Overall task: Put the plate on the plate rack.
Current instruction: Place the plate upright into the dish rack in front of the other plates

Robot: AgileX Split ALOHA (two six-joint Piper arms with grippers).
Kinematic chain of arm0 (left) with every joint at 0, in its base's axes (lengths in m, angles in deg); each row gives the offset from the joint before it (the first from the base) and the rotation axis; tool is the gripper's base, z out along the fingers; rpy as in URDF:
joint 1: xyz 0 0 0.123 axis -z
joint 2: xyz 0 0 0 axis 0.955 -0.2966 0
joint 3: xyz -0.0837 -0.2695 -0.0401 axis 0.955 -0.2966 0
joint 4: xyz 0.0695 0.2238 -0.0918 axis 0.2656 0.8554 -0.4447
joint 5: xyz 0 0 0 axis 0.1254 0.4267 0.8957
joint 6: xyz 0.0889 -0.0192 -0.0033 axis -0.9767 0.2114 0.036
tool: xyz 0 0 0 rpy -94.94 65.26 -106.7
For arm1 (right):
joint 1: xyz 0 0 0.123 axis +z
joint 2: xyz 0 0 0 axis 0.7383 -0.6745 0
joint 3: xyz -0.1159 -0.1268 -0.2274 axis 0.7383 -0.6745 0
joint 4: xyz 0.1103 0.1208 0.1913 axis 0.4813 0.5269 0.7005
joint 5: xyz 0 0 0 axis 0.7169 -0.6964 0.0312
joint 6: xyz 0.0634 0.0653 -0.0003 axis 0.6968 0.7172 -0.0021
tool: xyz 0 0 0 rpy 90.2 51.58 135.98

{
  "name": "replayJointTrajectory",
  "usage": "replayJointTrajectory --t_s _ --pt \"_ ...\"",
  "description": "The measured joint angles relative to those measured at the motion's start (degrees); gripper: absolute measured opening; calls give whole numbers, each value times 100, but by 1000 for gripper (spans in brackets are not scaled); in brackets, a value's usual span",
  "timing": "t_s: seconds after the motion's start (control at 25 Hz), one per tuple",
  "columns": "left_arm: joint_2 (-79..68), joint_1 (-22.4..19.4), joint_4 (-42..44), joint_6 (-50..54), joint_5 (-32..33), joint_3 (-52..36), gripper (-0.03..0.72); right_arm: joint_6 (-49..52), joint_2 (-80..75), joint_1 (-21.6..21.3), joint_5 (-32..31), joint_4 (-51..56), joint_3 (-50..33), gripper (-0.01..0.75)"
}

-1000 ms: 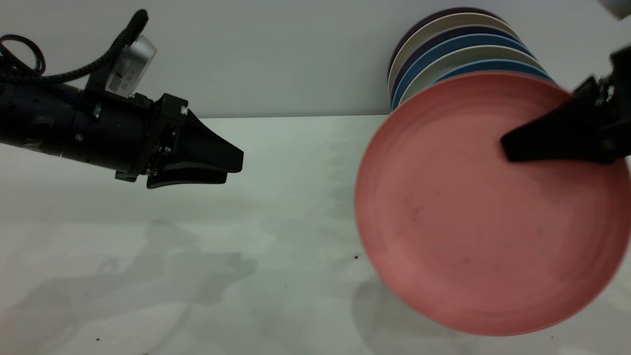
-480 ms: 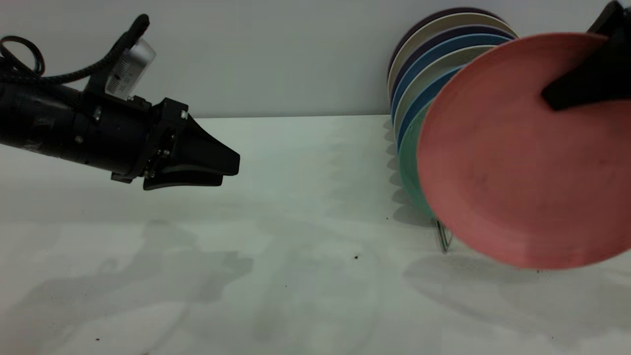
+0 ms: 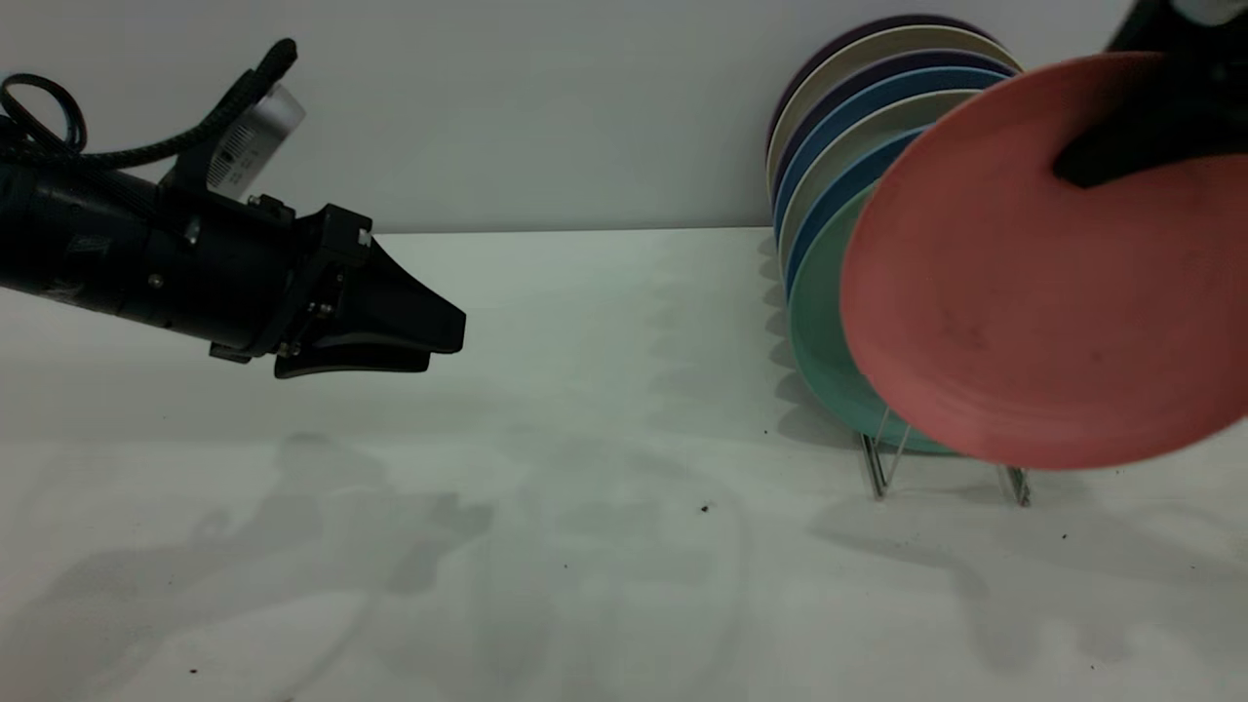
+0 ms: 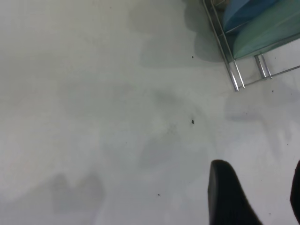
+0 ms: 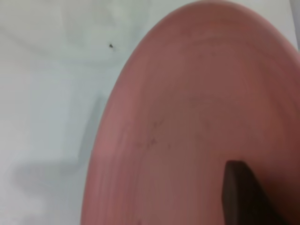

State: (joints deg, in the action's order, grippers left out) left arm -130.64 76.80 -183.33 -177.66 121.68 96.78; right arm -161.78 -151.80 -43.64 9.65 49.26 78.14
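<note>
The salmon-pink plate hangs tilted in the air at the right, its lower edge just in front of the mint-green plate and above the front of the silver wire plate rack. My right gripper is shut on the plate's upper rim, with one black finger across its face. In the right wrist view the plate covers the middle and right, with one finger on it. My left gripper hovers open and empty over the table at the left. Its fingers show in the left wrist view.
Several plates, blue, cream and dark, stand upright in the rack behind the mint-green one, against the back wall. The left wrist view shows the rack's corner and the mint-green plate. The white table spreads between the arms.
The pink plate has risen and moved right toward the rack, uncovering the mint-green plate and the rack's front wires. The left arm has drifted slightly left.
</note>
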Motion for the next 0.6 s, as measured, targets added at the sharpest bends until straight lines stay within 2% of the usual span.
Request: replayJointTrajectory --t_s 0.16,0.6 --pt "0 0 0 0 -12 0 368 0 0 65 24 -111 221 177" --pt "0 0 48 -2 -60 0 368 -5 -420 65 -591 -369 1185 177"
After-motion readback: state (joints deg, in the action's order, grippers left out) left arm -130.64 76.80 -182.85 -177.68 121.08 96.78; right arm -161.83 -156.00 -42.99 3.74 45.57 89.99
